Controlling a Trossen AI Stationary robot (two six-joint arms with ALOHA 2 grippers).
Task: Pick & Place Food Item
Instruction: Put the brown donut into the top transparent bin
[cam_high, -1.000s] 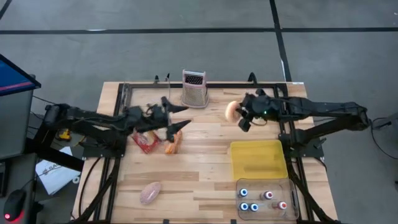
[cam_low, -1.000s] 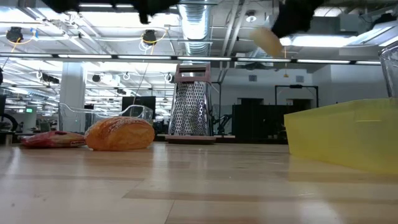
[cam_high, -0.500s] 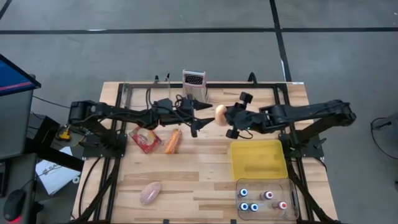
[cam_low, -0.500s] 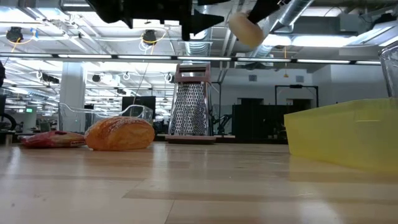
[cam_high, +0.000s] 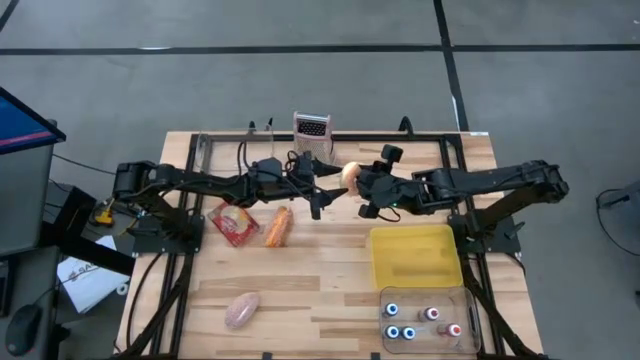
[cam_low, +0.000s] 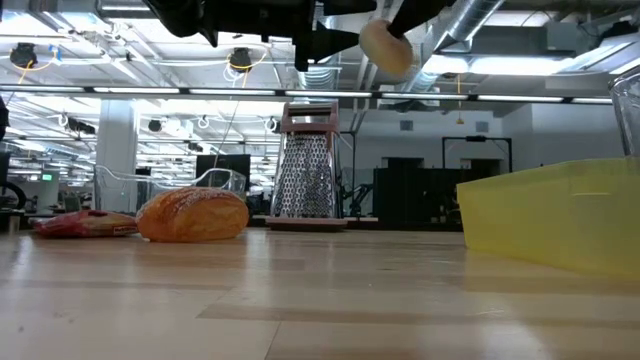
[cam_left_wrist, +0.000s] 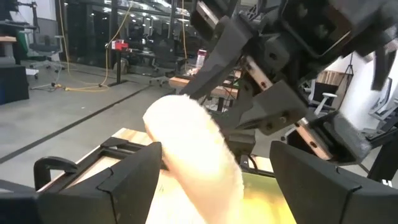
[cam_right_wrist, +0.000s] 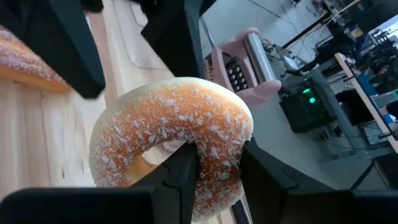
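A sugar-dusted donut (cam_high: 350, 175) is high in the air over the far middle of the table, held by my right gripper (cam_high: 364, 188), which is shut on it. In the low view the donut (cam_low: 385, 48) hangs near the top edge. My left gripper (cam_high: 322, 188) faces it from the table's left, open. In the left wrist view its two fingers stand either side of the donut (cam_left_wrist: 193, 149); whether they touch it I cannot tell. The right wrist view shows the donut (cam_right_wrist: 174, 124) close up. My right gripper (cam_right_wrist: 217, 177) pinches one side of the donut's ring (cam_right_wrist: 217, 155), one finger through the hole and one outside. The fingers come roughly level from the table's right. The donut is lifted clear of the table, standing on edge.
A golden bread loaf (cam_high: 279, 226) and a red packet (cam_high: 233, 222) lie left of centre. A metal grater (cam_high: 312, 135) stands at the far edge. A yellow bin (cam_high: 415, 255) and a clear bin of small bottles (cam_high: 425, 320) sit at near right; a pink item (cam_high: 241, 310) lies near left.
My right gripper carried the donut toward the table's left, most of the way in the first half second. My left gripper left its place over the loaf and moved toward the table's right until its open fingers flanked the donut.
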